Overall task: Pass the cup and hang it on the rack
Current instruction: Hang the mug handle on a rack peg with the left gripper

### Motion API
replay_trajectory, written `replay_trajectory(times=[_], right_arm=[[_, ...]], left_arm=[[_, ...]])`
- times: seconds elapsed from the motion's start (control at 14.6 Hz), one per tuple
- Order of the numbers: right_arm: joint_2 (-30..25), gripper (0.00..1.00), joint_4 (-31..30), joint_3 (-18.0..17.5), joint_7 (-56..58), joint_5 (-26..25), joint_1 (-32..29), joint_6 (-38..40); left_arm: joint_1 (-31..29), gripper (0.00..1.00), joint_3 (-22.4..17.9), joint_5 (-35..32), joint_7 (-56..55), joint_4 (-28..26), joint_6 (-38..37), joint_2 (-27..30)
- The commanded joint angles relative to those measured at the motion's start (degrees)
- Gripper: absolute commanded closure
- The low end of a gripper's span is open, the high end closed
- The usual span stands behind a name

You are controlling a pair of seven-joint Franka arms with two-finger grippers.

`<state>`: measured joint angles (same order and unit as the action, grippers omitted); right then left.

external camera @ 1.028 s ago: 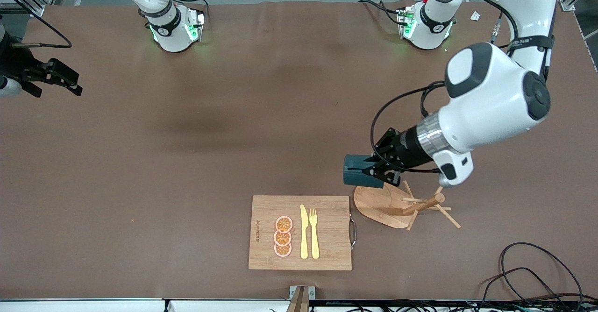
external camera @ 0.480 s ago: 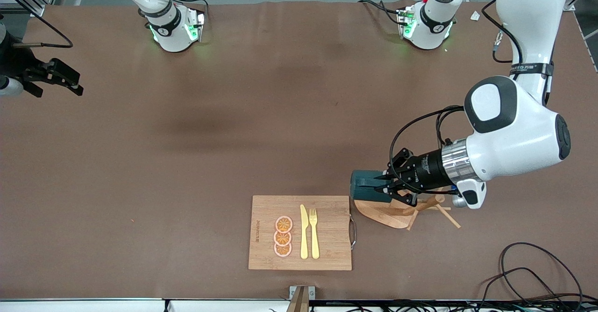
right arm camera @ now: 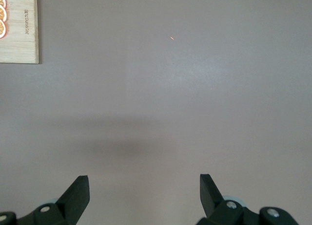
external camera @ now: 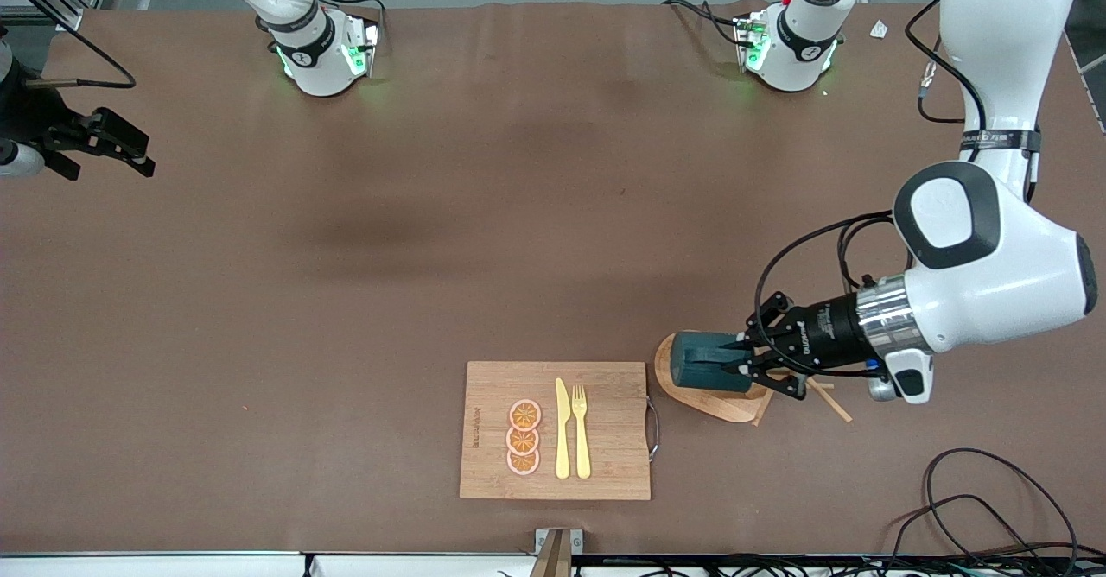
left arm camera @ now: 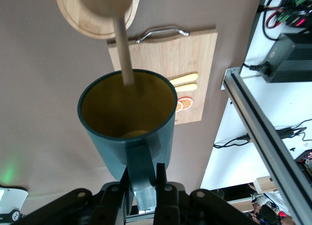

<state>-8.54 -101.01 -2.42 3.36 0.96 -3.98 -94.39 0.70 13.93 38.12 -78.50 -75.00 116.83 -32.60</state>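
My left claw [external camera: 750, 361] is clamped on the handle of the cup [external camera: 708, 361], which I hold on its side in the air over the oval base of the rack [external camera: 717, 400]. From my left wrist, the cup's open mouth [left arm camera: 127, 104] faces the rack, and one thin wooden peg [left arm camera: 124, 54] reaches down to its rim at about twelve o'clock, crossing just inside. I judge the risk to be here: if I push on slightly off line, the rim could catch the peg and tip the light rack, or the cup could twist in my grip on its narrow handle. Just beside the rack, at its nine o'clock in the front view, lies a cutting board [external camera: 605, 473]. My right claw [external camera: 99, 147] waits, spread wide, over the table [external camera: 432, 214] at its own end.
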Motion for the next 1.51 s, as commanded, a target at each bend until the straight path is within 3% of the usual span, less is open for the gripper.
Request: replay_trajectory(times=[0.0, 0.82, 1.23, 1.3, 1.44], right_arm=[[0.2, 0.00, 0.7, 0.1, 0.1, 0.4, 0.3, 0.4], [0.3, 0.00, 0.7, 0.1, 0.0, 0.5, 0.6, 0.3], [0.3, 0.00, 0.7, 0.1, 0.0, 0.4, 0.5, 0.3], [0.3, 0.00, 0.7, 0.1, 0.1, 0.5, 0.5, 0.3], [0.3, 0.00, 0.7, 0.1, 0.0, 0.4, 0.5, 0.3]], left_arm=[[-1.7, 1.00, 0.4, 1.5, 3.5, 0.2, 0.1, -0.4], [-4.1, 0.98, 0.5, 1.9, 7.4, 0.2, -0.2, -2.5], [-4.8, 0.91, 0.5, 2.0, 7.5, 0.1, -0.4, -3.0], [-4.8, 0.88, 0.5, 2.0, 7.5, 0.2, -0.4, -3.1], [-5.0, 0.69, 0.5, 2.0, 7.4, 0.2, -0.4, -3.4]])
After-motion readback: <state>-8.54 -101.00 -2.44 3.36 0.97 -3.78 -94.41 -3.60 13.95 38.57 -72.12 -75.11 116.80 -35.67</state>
